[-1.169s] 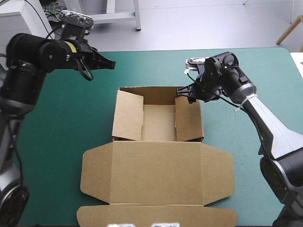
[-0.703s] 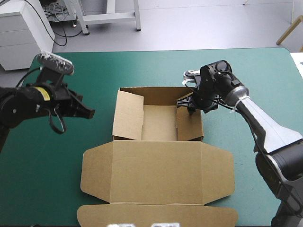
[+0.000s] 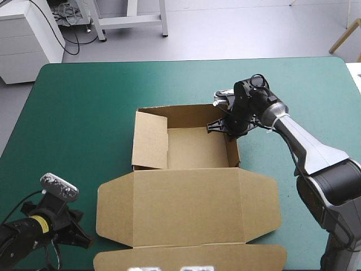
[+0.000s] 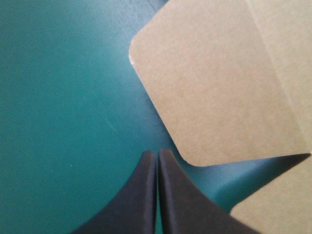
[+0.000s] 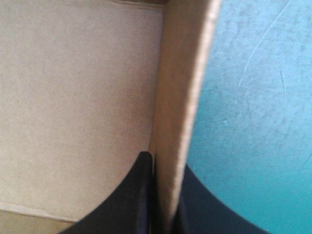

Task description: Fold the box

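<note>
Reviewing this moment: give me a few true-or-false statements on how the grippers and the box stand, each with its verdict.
1. The right gripper is shut on the right wall of the box. True.
2. The left gripper grips the lid. False: its fingers are shut on nothing, over the teal-green cover, just short of the lid's rounded corner.
3. The lid lies flat on the near side of the tray. True.
4. Something lies inside the tray. False: its floor is bare brown board.
</note>
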